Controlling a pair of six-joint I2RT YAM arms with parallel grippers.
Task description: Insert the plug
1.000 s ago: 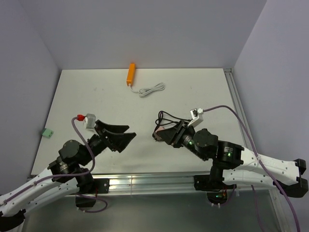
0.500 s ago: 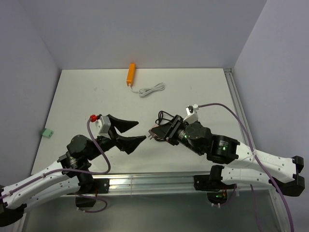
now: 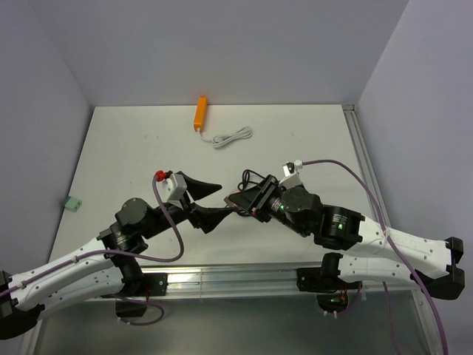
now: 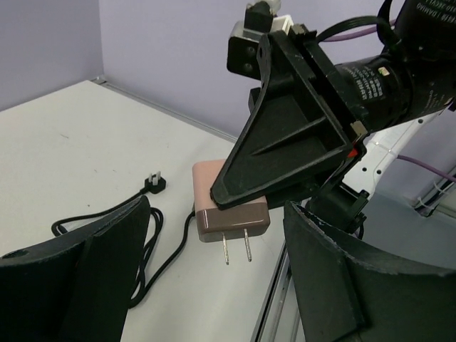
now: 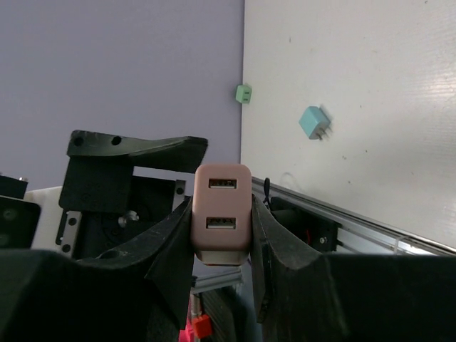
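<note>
Pink charger plug (image 4: 231, 214): your right gripper (image 5: 222, 242) is clamping it over the table (image 3: 310, 140), near side, prongs pointing left. Your left gripper (image 3: 222, 200) is gaping wide just left of it, fingers (image 4: 85, 278) flanking the prongs. Orange power strip (image 3: 200, 112) is lying well apart, far side.

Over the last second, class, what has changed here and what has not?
The left gripper swung right, its open jaws now flanking the pink charger. The right gripper edged left, keeping the charger clamped. The orange power strip and white cable stayed put.
</note>
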